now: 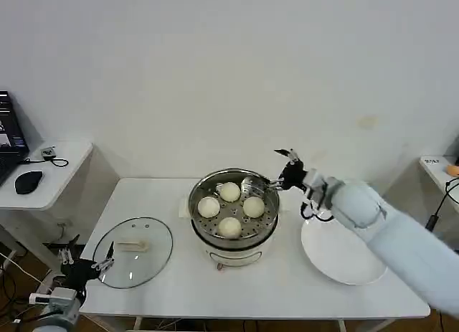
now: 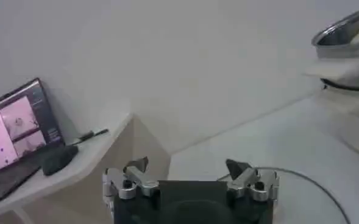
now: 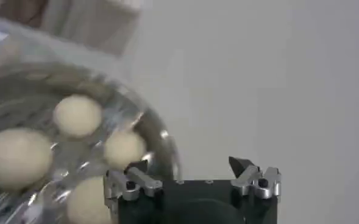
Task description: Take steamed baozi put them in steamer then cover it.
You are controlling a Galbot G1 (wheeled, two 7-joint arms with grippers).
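on the white desk (image 1: 287,285), our landmark is the round shiny steel steamer (image 1: 234,233), with four cream-white round baozi (image 1: 230,209) inside. loading looks done; next we cover it with the clear glass lid (image 1: 133,252) to its left. right claw (image 1: 278,170) wide by its rim, left claw (image 1: 86,259) wide at the lid. no writing reads.

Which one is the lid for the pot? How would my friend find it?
Start at the shiny round steel steamer holding four cream-white buns in the middle of the white table. Look to the robot's left of it, near the table's front corner. The lid lies flat there: a round clear glass disc with a metal rim and cream handle, see-through, unlike the solid white plate on the other side.
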